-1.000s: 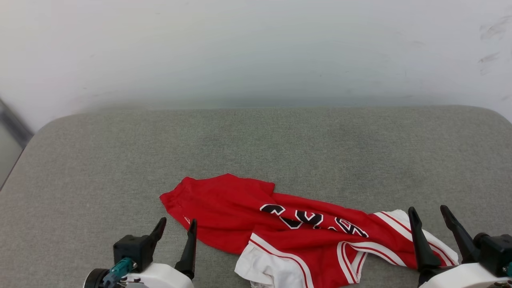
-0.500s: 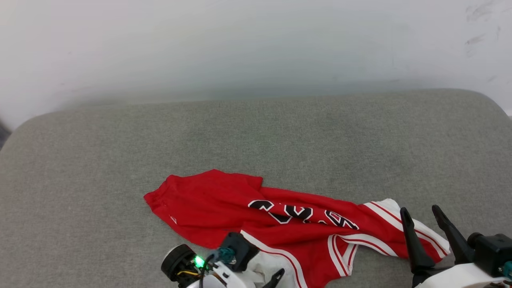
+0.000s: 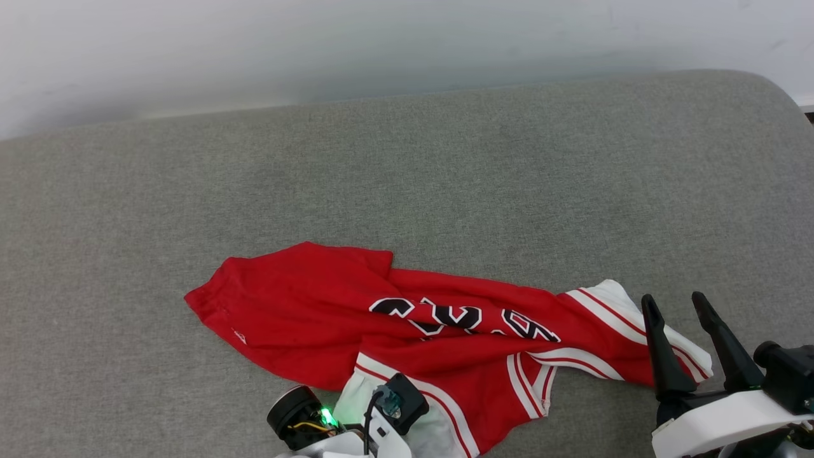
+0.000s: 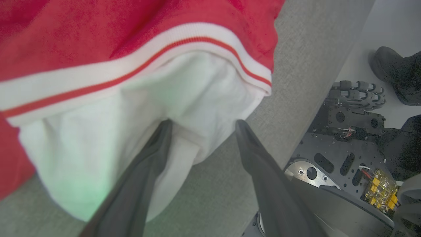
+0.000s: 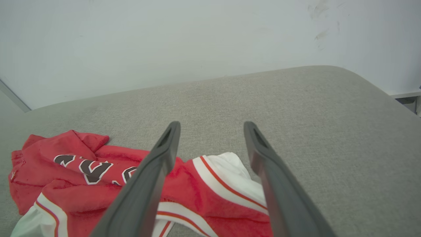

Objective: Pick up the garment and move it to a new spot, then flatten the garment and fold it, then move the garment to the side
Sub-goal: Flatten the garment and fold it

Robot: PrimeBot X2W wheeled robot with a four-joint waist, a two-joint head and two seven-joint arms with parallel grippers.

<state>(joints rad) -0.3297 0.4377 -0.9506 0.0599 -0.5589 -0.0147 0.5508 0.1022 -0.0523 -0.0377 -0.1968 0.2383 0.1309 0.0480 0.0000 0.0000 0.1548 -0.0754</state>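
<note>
Because the left arm comes in from the bottom edge of the head view, its wrist (image 3: 346, 423), lit by a small green light, covers part of the red shirt (image 3: 299, 305) and hides the fingers below it. The shirt lies crumpled in the lower middle of that view on a grey fabric cushion (image 3: 445, 159), with a pale wall (image 3: 318, 38) across the top. Its lower edge is cut off by the frame.

From the left wrist view, the left pincer (image 4: 203, 123) has its two dark fingers spread apart. A fold of the white sleeve (image 4: 131, 108) sits between them, and they are not closed on it. I cannot tell whether the tips press the cloth. At the right of this view, the robot's base (image 4: 345, 158) is partly cut off. Above it is a dark rounded shape (image 4: 394, 72) that I cannot identify.

At the lower right of the head view, the right pincer (image 3: 673, 298) is also spread apart and holds nothing. One of its fingers overlaps the shirt's striped right end.

Black lettering (image 3: 458, 318) with white outlines runs across the shirt. It is creased and folded over, so it cannot be read. A tiny white mark (image 3: 238, 335) near the left hem is too small to make out.
</note>
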